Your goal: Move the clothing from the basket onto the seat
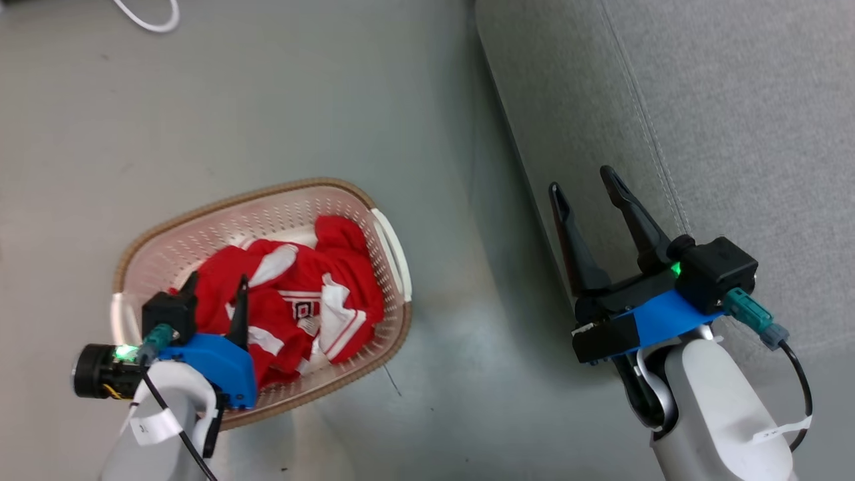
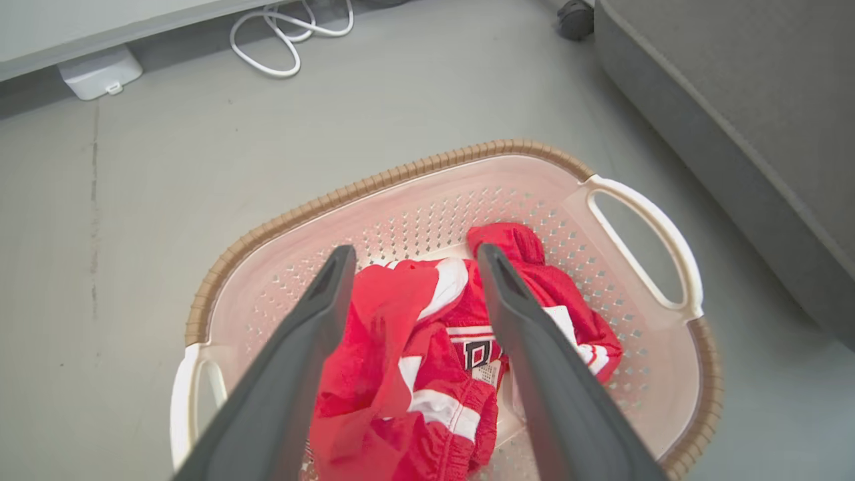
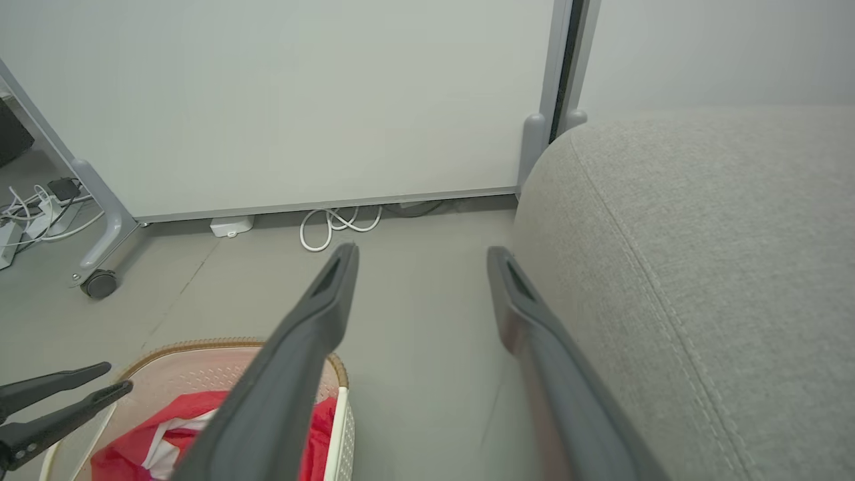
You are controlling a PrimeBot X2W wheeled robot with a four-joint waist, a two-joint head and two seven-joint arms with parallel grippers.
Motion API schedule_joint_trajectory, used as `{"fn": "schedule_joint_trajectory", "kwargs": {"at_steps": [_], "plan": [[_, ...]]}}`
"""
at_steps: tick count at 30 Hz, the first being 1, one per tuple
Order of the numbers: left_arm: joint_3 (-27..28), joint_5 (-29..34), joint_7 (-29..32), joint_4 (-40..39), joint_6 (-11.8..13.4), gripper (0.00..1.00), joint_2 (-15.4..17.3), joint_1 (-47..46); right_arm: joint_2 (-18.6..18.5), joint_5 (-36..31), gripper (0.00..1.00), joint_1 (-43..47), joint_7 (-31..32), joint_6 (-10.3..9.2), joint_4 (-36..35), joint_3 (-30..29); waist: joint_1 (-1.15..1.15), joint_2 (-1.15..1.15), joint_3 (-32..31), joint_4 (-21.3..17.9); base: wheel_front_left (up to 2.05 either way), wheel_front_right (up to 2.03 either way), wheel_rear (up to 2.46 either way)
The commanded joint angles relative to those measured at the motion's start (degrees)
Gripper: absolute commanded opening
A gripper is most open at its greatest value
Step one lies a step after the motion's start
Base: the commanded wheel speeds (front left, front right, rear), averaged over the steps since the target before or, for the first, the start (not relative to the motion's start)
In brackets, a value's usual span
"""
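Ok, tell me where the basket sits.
In the head view the basket sits on the floor at lower left, beneath the left claw, left of the grey sofa.

You've got a white cable [image 2: 284, 33] looped on the grey floor [image 2: 167, 167], a small white box [image 2: 100, 72] near it, by a wheeled panel [image 3: 320, 100].

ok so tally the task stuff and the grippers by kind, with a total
basket: 1
heap of red clothing: 1, in the basket; the pieces cannot be told apart
sofa: 1
grippers: 2, left gripper and right gripper, both open
total: 5
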Motion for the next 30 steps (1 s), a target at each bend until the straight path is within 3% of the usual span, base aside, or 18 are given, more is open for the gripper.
{"fn": "schedule_joint_trajectory", "kwargs": {"at_steps": [1,14,26,27,28,29,30], "plan": [[0.08,0.40,0.33,1.38,0.19,1.00,0.97,-1.94,-0.04,0.81,1.00,-1.19,-0.53,0.01,0.20,0.59,-0.01,0.00,4.62,-3.54,0.00,0.00,0.00],[1.54,-0.68,2.74,10.62,3.33,1.00,4.55,-9.75,-0.04,4.21,1.00,-3.86,-1.65,0.01,-0.45,4.35,-0.01,0.00,13.06,-5.42,0.00,0.00,0.00],[1.33,-1.48,3.04,14.86,4.51,1.00,5.78,-13.60,-0.05,5.84,1.00,-4.39,-1.72,0.01,-1.75,5.74,-0.01,0.00,15.51,-5.89,0.00,0.00,0.00],[1.36,-1.60,2.89,15.07,4.40,0.88,5.75,-13.74,-0.05,5.89,1.00,-4.43,-1.71,0.01,-1.72,5.68,-0.01,0.00,15.54,-5.88,0.00,0.00,0.00],[1.32,-1.78,2.85,15.25,4.30,0.35,5.75,-13.81,-0.05,5.94,1.00,-4.46,-1.72,0.01,-1.72,5.63,-0.01,0.00,15.57,-5.88,0.00,0.00,0.00],[1.22,-1.91,2.81,15.47,4.04,0.00,5.72,-13.84,-0.05,6.00,1.00,-4.50,-1.72,0.01,-1.75,5.63,-0.01,0.00,15.59,-5.87,0.00,0.00,0.00],[1.10,-2.00,2.65,15.68,3.68,0.00,5.70,-13.88,-0.05,6.03,1.00,-4.53,-1.72,0.01,-1.77,5.65,-0.01,0.00,15.59,-5.85,0.00,0.00,0.00]]}}
